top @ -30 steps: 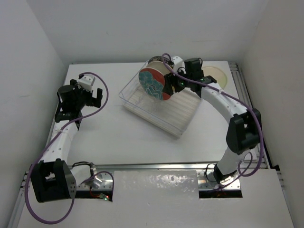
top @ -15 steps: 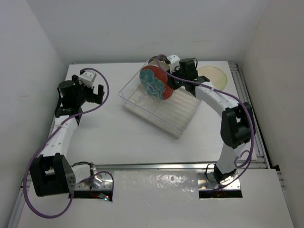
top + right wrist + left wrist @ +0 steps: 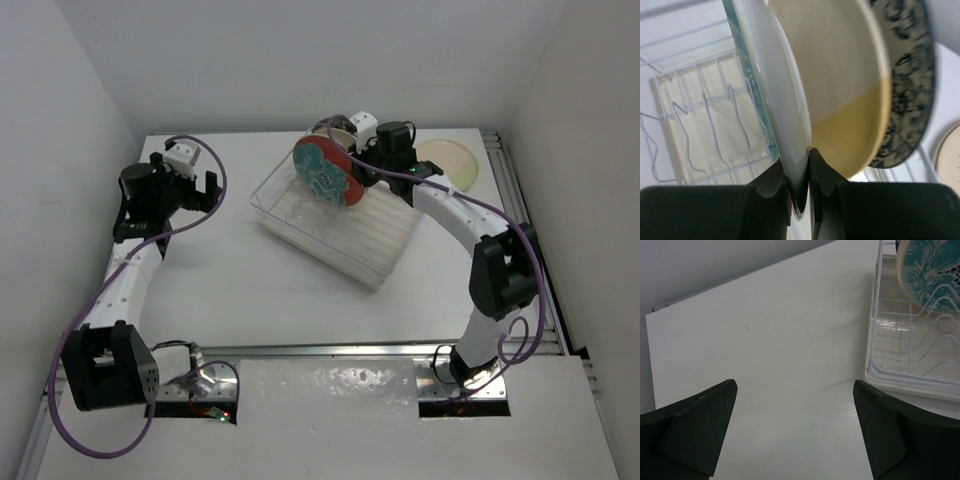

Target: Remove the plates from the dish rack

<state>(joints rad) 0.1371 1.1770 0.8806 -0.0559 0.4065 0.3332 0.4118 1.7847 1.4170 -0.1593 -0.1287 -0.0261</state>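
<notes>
The clear dish rack (image 3: 345,232) sits at the table's far middle with plates standing on edge in it. My right gripper (image 3: 354,170) is shut on the rim of the red-rimmed teal plate (image 3: 324,172). In the right wrist view both fingers pinch that plate's white back (image 3: 775,90) at its lower edge (image 3: 801,187). Behind it stand a cream/yellow plate (image 3: 850,95) and a white plate with blue flowers (image 3: 907,70). My left gripper (image 3: 202,190) hovers open over bare table left of the rack (image 3: 912,345), its fingers (image 3: 695,432) wide apart with nothing between them.
A pale round plate (image 3: 447,160) lies flat on the table at the far right, beyond the rack, and shows again at the edge of the right wrist view (image 3: 947,150). White walls close in the table on the left, back and right.
My right gripper moved in toward the plates and closed on the teal plate's rim. The left arm swung slightly back and stayed open.
</notes>
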